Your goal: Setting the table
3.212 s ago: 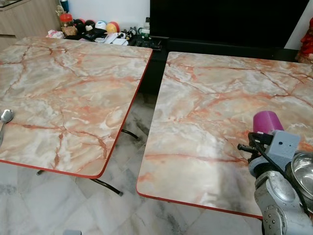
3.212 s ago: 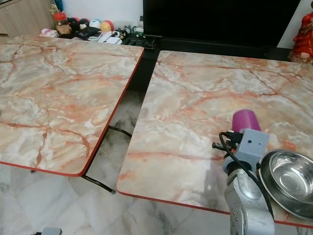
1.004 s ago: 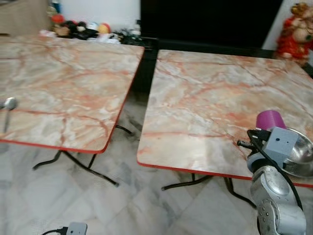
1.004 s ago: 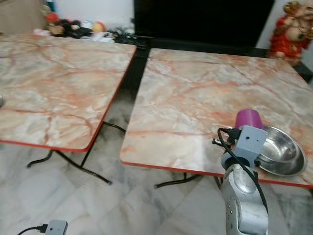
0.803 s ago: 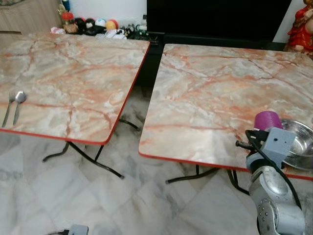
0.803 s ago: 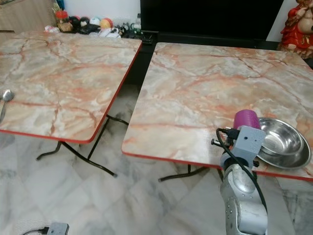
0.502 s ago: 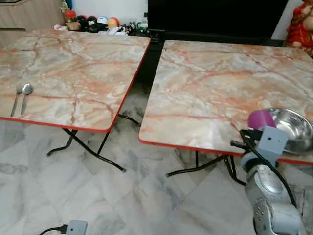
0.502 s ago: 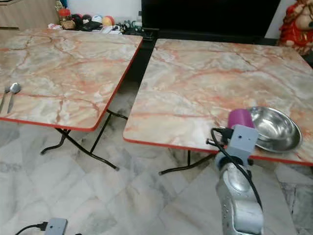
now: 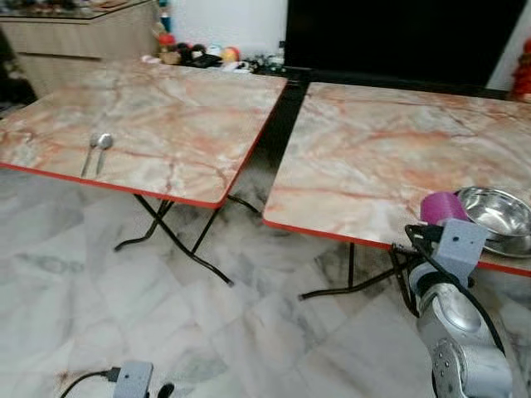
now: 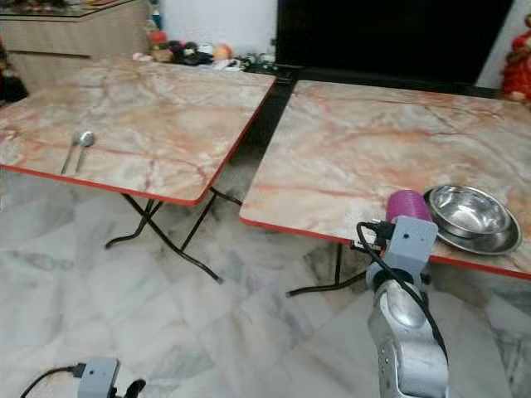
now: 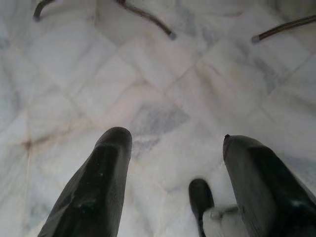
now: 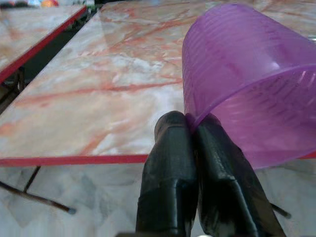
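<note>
My right gripper (image 12: 190,131) is shut on the rim of a purple plastic cup (image 12: 247,84), held up at the near edge of the right marble table (image 9: 373,157). The same purple cup (image 9: 442,206) rises above my silver right wrist in the head views. Beside it, a steel bowl (image 10: 470,214) sits on a steel plate near that table's front right edge. A spoon (image 9: 102,148) and a fork (image 9: 88,154) lie side by side on the left marble table (image 9: 166,108). My left gripper (image 11: 175,168) hangs open over the marble floor.
A gap runs between the two red-edged tables, with black folding legs (image 9: 174,240) beneath. A wooden cabinet (image 9: 75,41) and small clutter (image 9: 199,56) stand at the back. A grey camera mount with a cable (image 9: 131,379) sits on my left wrist, over the floor.
The view has pulled back and swung left, so both tables look farther off and more floor shows. My right gripper keeps hold of the purple cup.
</note>
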Motion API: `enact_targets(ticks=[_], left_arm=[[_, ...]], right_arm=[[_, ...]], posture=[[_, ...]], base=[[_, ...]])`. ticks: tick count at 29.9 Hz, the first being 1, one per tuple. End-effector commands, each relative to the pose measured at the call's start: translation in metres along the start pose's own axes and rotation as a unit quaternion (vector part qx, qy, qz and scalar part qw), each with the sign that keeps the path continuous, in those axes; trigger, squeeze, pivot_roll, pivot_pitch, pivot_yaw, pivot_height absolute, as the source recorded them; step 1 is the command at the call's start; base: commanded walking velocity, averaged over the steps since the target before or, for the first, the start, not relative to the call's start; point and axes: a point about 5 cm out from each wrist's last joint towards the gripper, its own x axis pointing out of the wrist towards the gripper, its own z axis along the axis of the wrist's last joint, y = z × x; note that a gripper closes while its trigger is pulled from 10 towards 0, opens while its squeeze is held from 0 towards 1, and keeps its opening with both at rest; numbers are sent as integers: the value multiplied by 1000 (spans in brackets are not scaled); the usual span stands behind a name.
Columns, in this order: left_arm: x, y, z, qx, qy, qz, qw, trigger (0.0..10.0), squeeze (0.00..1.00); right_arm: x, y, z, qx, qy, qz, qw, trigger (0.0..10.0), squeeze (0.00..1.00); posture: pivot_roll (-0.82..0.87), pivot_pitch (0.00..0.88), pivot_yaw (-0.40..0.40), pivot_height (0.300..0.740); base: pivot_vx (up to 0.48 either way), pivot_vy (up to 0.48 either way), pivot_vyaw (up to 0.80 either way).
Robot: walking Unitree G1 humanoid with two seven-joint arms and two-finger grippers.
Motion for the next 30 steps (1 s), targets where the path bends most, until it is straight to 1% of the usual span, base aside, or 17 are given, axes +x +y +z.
enact_targets(ticks=[1,3,4,8,10,14,18,19,20,21,23,24,26,27,28,29,30], left_arm=[[4,-1,12,6,-26,-3,1000,10000,0],[6,-2,19,11,-43,-5,999,10000,0],[8,-2,27,15,-61,-3,998,10000,0],[9,0,38,19,-90,0,996,10000,0],[9,2,48,29,-114,4,993,10000,0],[9,5,60,36,-144,12,989,10000,0],[9,1,75,69,-181,-4,981,10000,0],[9,-1,81,75,-192,-13,978,10000,0],[10,-6,92,74,-210,-34,974,10000,0],[10,-8,97,72,-216,-43,973,10000,0],[11,-11,102,71,-220,-60,971,10000,0],[11,-15,103,75,-219,-76,970,10000,0],[12,-23,107,82,-214,-116,967,10000,0],[12,-29,110,86,-212,-142,963,10000,0],[11,-37,118,95,-215,-181,955,10000,0],[11,-40,121,100,-219,-194,951,10000,0],[9,-46,129,100,-224,-219,945,10000,0]], right_arm=[[0,-1,1,-14,5,5,1000,10000,0],[-1,1,-2,-34,19,24,999,10000,0],[-2,4,-6,-65,37,58,996,10000,0],[-7,7,-6,-108,41,118,986,10000,0],[-18,10,-7,-135,59,191,970,10000,0],[-29,6,-16,-197,85,255,943,10000,0],[-40,6,-28,-223,123,312,915,10000,0],[-45,7,-30,-225,134,332,906,10000,0],[-52,9,-34,-234,151,368,887,10000,0],[-55,9,-35,-238,157,381,879,10000,0],[-60,10,-37,-249,160,407,864,10000,0],[-66,12,-41,-254,164,437,847,10000,0],[-73,9,-52,-264,183,468,823,10000,0],[-74,7,-58,-269,193,472,817,10000,0],[-71,3,-64,-269,203,468,817,10000,0],[-70,3,-65,-266,203,467,819,10000,0],[-70,6,-64,-247,197,486,815,10000,0]], posture=[[-51,125,-19,740],[-51,125,-19,740],[-54,128,-17,740],[-56,132,-17,740],[-61,136,-18,740],[-68,139,-17,740],[-66,143,-16,740],[-66,143,-16,740],[-66,150,-14,740],[-66,150,-14,740],[-64,157,-15,740],[-68,158,-15,740],[-68,159,-17,740],[-65,165,-17,740],[-65,168,-17,740],[-65,168,-17,740],[-70,173,-16,740]], base=[[0,0,0],[0,0,0],[0,0,0],[0,0,0],[0,0,0],[0,0,0],[0,0,0],[0,0,0],[0,0,0],[0,0,0],[0,0,0],[0,0,0],[0,0,0],[0,0,0],[0,0,0],[0,0,0],[0,0,0]])
